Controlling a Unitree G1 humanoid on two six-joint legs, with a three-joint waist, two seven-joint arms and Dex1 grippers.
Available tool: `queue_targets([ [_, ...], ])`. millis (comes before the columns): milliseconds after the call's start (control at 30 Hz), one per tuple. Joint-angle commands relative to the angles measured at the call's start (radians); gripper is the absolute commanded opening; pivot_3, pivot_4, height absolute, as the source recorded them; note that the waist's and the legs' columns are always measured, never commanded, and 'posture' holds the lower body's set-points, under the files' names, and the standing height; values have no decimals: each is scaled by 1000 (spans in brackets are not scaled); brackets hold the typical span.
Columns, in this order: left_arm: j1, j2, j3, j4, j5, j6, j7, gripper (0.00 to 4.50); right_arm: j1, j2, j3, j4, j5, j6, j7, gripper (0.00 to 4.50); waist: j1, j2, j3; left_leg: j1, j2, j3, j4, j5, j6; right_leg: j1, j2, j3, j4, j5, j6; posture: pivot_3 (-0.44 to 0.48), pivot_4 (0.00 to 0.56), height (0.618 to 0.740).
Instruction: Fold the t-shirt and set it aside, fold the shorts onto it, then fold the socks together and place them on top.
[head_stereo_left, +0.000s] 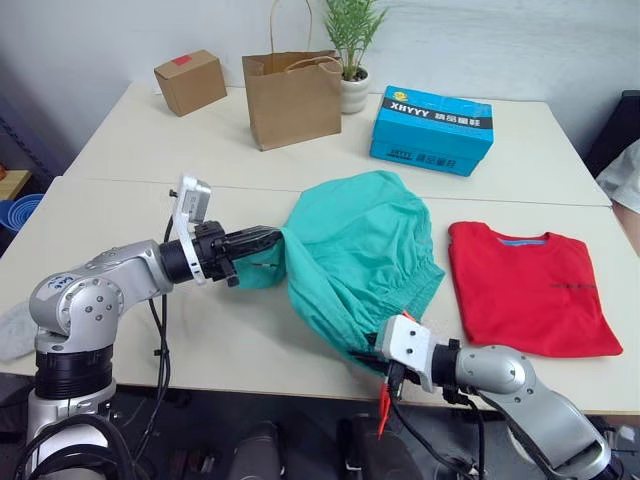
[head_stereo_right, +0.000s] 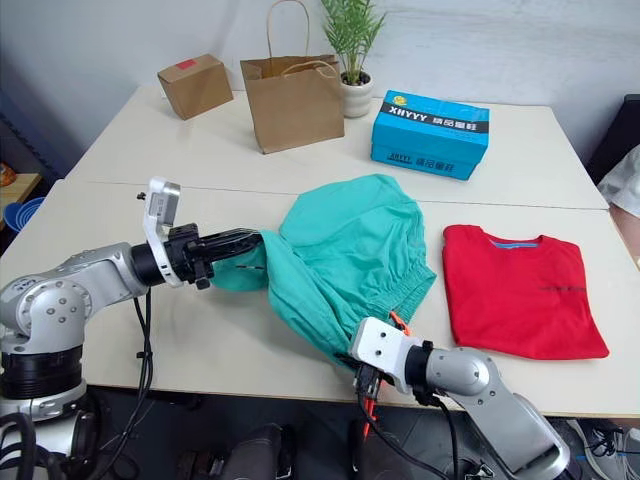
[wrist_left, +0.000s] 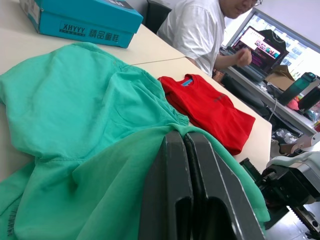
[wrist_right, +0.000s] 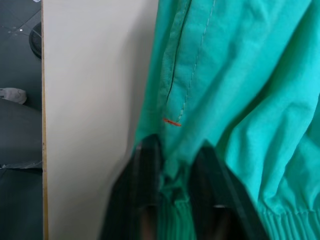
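The teal-green shorts lie bunched in the middle of the table, lifted at two ends. My left gripper is shut on their left edge; in the left wrist view its fingers press together with cloth draped around them. At the table's front edge my right gripper is closing on the waistband end, and the cloth shows bunched between its fingers. The orange drawstring dangles below it. The red t-shirt lies folded flat to the right. A light grey sock sits at the table's left edge.
At the back of the table stand a cardboard box, a brown paper bag, a potted plant and a blue box. A person in a white shirt sits beyond the table's right end.
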Motion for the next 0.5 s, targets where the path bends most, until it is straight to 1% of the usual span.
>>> queue_targets([
  [33, 15, 42, 29, -18, -10, -24, -59, 0, 12, -35, -98, 2, 22, -34, 18, 11, 0, 0, 0, 0, 0, 0, 0, 0, 0, 0, 0, 0, 0, 0, 0, 0, 150, 740],
  [67, 35, 63, 26, -25, 3, -36, -87, 0, 17, -50, -130, 11, 33, -47, 31, 11, -1, 0, 0, 0, 0, 0, 0, 0, 0, 0, 0, 0, 0, 0, 0, 0, 150, 740],
  [133, 98, 117, 26, -42, 42, -83, -152, 0, 40, -104, -205, 37, 67, -108, 103, 11, -3, 0, 0, 0, 0, 1, 0, 0, 0, 0, 0, 0, 0, 0, 0, 0, 150, 740],
  [167, 118, 133, 23, -44, 57, -105, -173, 0, 50, -120, -223, 47, 78, -132, 128, 11, -2, 0, 0, 0, 0, 1, -1, 0, 0, 0, 0, 0, -1, 0, 0, 0, 150, 740],
  [200, 194, 192, 16, -56, 115, -182, -255, 0, 85, -171, -265, 69, 99, -206, 210, 11, 0, 0, 0, 0, 0, 1, -2, 0, 0, 0, 0, 0, -1, 0, -1, 0, 150, 740],
  [267, 297, 267, 10, -67, 192, -287, -363, 0, 135, -232, -317, 100, 133, -313, 327, 11, -2, 0, 1, 0, 0, 1, -2, -1, -1, -1, 0, 0, -2, -1, -2, 0, 150, 740],
  [300, 376, 316, 12, -80, 232, -350, -438, 0, 162, -260, -343, 113, 158, -360, 388, 11, 0, 0, 1, 1, 0, 1, -5, -1, -1, -1, 0, 0, -3, -2, -4, 0, 150, 740],
  [400, 529, 399, 20, -110, 291, -464, -577, 0, 197, -301, -376, 150, 185, -444, 476, 11, 0, 0, 1, 3, 0, 1, -12, 0, -1, 0, 0, 0, -6, -3, -6, 0, 150, 740],
  [467, 658, 448, 48, -165, 295, -469, -653, 0, 204, -328, -385, 187, 184, -483, 526, 11, 0, 0, 1, 3, 1, 1, -13, 0, -1, 0, 0, -1, -6, -4, -7, 0, 150, 740],
  [500, 700, 461, 59, -183, 295, -470, -671, 0, 205, -334, -387, 200, 184, -497, 541, 11, 0, 0, 1, 4, 1, 1, -13, 0, -1, 0, -1, -1, -6, -4, -7, 0, 150, 740],
])
